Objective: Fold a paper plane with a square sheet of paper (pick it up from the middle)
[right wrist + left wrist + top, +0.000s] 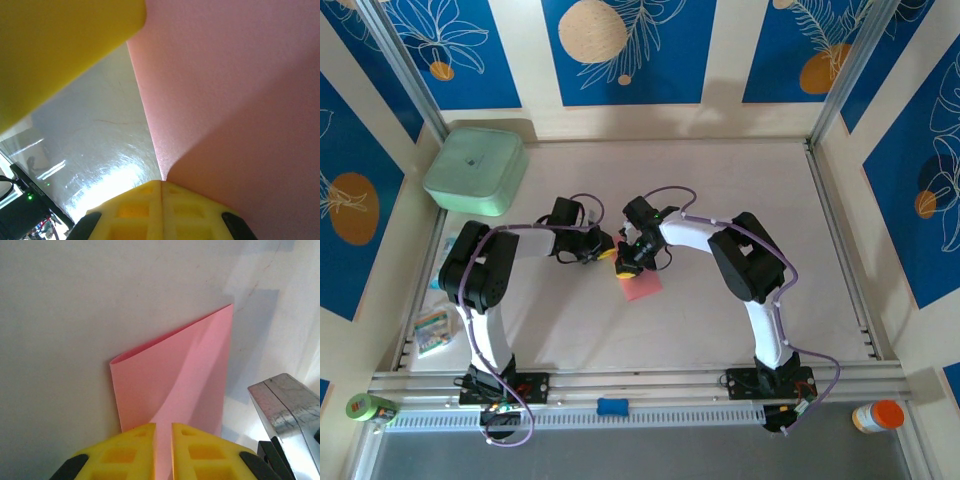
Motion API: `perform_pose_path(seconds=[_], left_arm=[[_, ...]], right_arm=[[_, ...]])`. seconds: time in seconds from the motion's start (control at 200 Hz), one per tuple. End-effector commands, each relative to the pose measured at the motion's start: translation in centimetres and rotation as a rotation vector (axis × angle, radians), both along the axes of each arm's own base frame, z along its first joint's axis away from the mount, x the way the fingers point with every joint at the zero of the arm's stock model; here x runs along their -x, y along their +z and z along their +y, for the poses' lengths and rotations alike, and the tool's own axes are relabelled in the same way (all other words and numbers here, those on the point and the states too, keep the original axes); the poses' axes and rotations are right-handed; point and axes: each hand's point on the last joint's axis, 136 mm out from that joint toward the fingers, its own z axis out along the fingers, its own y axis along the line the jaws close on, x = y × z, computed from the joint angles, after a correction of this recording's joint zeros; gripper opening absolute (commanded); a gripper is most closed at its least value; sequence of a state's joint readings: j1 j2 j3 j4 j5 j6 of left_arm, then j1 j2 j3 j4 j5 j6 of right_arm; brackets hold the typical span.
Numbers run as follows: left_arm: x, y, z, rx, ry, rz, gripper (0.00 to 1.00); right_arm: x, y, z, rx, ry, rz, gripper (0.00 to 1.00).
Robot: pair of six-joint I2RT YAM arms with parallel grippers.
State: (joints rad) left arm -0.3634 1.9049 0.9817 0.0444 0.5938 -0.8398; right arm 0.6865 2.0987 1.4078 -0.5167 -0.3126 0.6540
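The square sheet of paper [642, 286] is pink and folded over, and it lies mid-table with one end raised. In the left wrist view the sheet [175, 375] shows a rounded fold along its left side. My left gripper [163, 427] has its yellow tips a narrow gap apart, and pink paper shows through that gap. My right gripper [161, 182] is shut, its tips meeting in a seam from which the paper [235, 100] comes out. In the top view the left gripper [608, 254] and the right gripper [625, 270] sit almost touching at the sheet's left edge.
A mint-green box [475, 170] stands at the back left. Clear packets [432, 328] lie by the left wall. On the near rail are a green roll [365, 407], a blue piece [612, 406] and an orange-capped bottle [880, 415]. Metal of the right arm [285, 410] is close beside my left fingers.
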Motion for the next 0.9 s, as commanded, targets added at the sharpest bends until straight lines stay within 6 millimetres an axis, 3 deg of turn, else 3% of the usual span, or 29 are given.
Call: perform_pose_path(seconds=[0.0,0.355,0.895], left_arm=[[0.6,-1.0,0.4,-0.048,0.0,0.028,0.15],[1.7,-3.4,2.3,-0.176,0.016,0.107,0.12],[2.0,-4.2,2.5,-0.193,0.021,0.129,0.12]], right_arm=[[0.6,-0.5,-0.3,0.004,0.022,0.031,0.0],[1.7,-0.4,-0.7,0.0,0.05,0.049,0.0],[6.6,-0.2,-2.2,0.014,0.108,0.098,0.0]])
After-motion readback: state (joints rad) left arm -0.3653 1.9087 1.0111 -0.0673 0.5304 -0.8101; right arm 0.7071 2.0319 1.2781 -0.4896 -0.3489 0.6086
